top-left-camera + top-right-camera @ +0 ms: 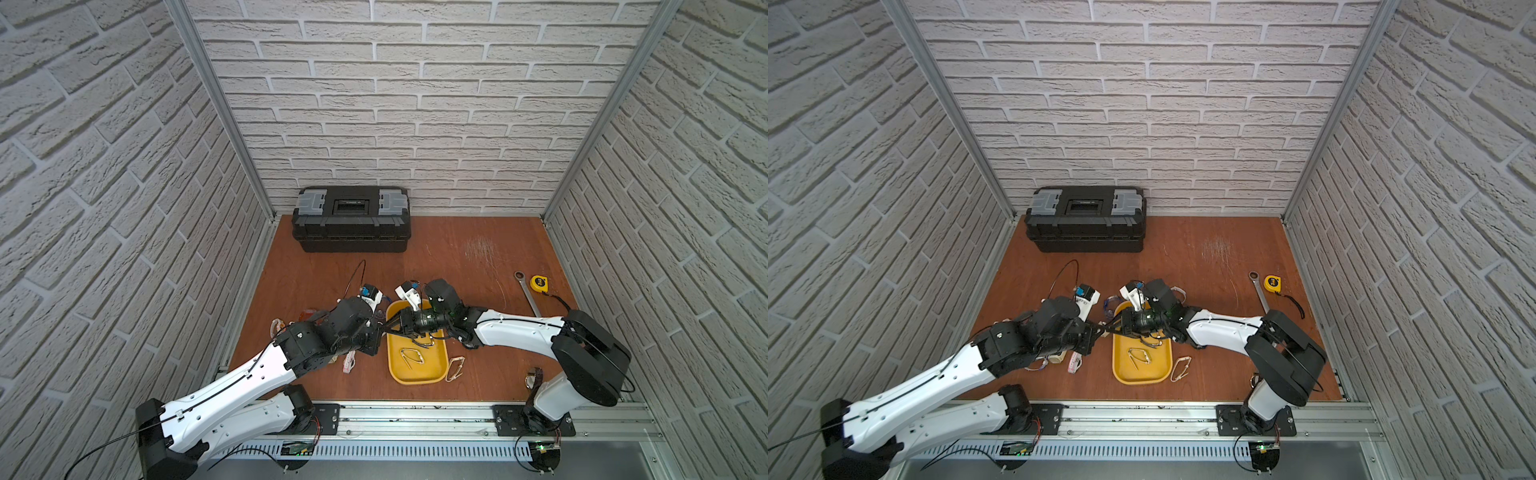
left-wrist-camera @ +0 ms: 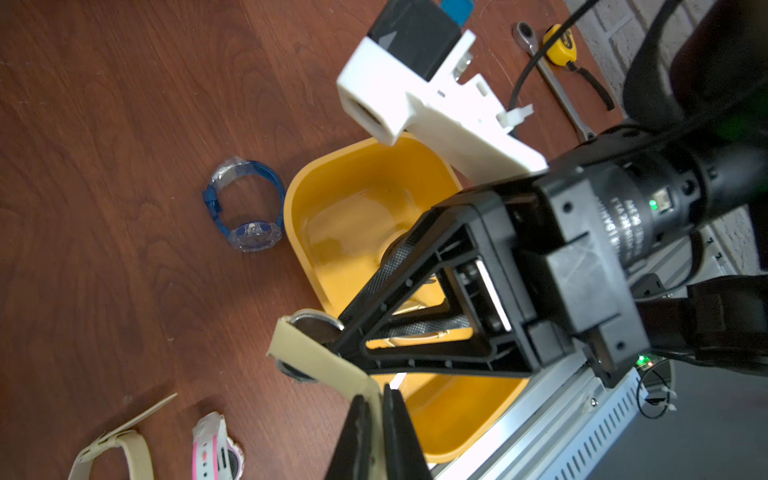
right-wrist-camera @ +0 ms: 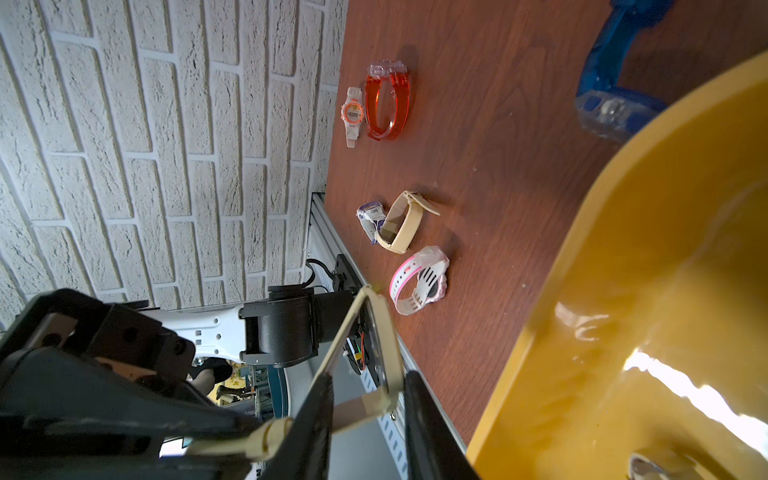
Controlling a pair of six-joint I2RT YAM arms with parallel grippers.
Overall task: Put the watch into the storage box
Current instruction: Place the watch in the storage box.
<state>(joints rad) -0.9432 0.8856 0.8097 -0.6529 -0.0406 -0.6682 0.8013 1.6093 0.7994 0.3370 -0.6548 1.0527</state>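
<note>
Beige watch (image 2: 320, 357) at tray (image 2: 291, 216) 10 o'clock rim | left gripper (image 2: 374, 419) pinches it | right gripper (image 3: 370, 376) narrow around it, hold unclear | risk: early release drops watch outside tray.

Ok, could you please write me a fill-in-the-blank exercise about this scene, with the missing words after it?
1. The left gripper is shut on the strap of a beige ___.
2. The shallow tray beside that gripper is ___.
3. The tape measure lies next to a metal ___.
4. The black toolbox stands against the back ___.
Missing words: watch, yellow, wrench, wall.
</note>
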